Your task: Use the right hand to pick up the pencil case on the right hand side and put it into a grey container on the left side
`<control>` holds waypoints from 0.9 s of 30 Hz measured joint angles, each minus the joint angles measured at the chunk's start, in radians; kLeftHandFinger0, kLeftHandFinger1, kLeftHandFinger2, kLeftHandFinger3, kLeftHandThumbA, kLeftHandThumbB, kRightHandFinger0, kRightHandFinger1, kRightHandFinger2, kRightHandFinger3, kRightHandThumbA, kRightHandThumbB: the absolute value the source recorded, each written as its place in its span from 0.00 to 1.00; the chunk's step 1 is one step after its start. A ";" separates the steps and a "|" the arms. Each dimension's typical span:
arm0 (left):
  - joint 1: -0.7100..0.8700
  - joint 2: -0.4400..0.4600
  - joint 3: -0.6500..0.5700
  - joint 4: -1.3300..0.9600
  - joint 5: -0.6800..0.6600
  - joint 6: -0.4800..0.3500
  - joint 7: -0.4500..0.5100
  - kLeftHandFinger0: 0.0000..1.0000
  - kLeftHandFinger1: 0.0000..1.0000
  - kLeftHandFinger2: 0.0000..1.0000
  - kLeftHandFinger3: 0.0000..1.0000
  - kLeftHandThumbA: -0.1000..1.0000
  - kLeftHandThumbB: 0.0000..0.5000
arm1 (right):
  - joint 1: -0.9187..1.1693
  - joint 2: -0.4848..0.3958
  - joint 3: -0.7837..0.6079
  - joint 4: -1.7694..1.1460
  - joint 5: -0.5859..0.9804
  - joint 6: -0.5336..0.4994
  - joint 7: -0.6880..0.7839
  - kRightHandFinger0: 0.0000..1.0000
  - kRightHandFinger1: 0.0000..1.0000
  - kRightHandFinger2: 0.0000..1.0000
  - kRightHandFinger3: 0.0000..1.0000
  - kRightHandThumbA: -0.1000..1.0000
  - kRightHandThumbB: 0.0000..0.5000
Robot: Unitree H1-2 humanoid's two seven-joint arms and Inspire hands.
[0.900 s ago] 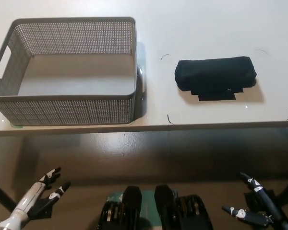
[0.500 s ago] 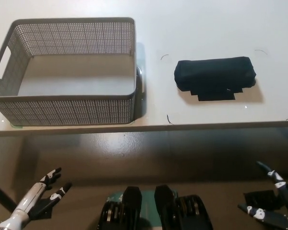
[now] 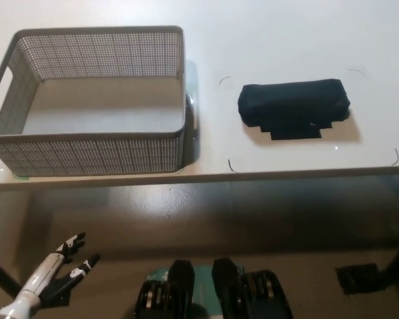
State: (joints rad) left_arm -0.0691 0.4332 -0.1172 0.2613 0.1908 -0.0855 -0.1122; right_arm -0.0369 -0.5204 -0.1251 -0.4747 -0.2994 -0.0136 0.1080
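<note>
The black pencil case [image 3: 294, 104] lies on the right half of the white table [image 3: 272, 40], long side across, with a flat black flap showing at its near edge. To its left stands the grey mesh container [image 3: 86, 151], with nothing in it. My white left hand [image 3: 55, 270] rests low at the lower left, below the table's edge, with its fingers apart and holding nothing. Only a sliver of my black right arm [image 3: 398, 262] shows at the right edge, its hand raised above the table's height and far from the case. Its fingers are out of view.
Thin dark corner marks [image 3: 231, 166] on the table frame the spot where the case lies. The table's front edge [image 3: 206, 178] runs across the middle of the picture, with brown floor below. A small black object [image 3: 354, 278] lies on the floor at the lower right.
My right hand has risen and mostly left the picture. The whole view has shifted slightly. The case, the container and the left hand stay put.
</note>
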 measured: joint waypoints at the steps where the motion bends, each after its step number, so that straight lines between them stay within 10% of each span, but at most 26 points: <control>1: 0.000 0.000 0.000 0.000 0.000 0.000 0.000 1.00 1.00 1.00 1.00 0.84 0.43 | -0.038 -0.014 -0.002 -0.009 0.000 0.014 0.007 1.00 1.00 1.00 1.00 0.91 1.00; 9: 0.003 -0.001 -0.002 0.000 0.002 -0.001 0.000 1.00 1.00 1.00 1.00 0.85 0.42 | -0.318 -0.051 0.035 0.029 0.001 0.105 0.070 1.00 1.00 1.00 1.00 0.98 1.00; 19: 0.013 -0.004 -0.004 0.001 0.006 -0.001 0.000 1.00 1.00 1.00 1.00 0.82 0.40 | -0.615 -0.059 0.194 0.260 -0.048 0.155 0.153 1.00 1.00 1.00 1.00 0.80 1.00; 27: 0.017 -0.015 -0.006 0.012 0.008 -0.001 0.000 1.00 1.00 1.00 1.00 1.00 0.58 | -0.819 -0.044 0.376 0.544 -0.115 0.154 0.217 1.00 1.00 1.00 1.00 0.91 1.00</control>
State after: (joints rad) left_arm -0.0523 0.4184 -0.1229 0.2729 0.1992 -0.0866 -0.1121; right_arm -0.8560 -0.5646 0.2511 0.0697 -0.4144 0.1406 0.3253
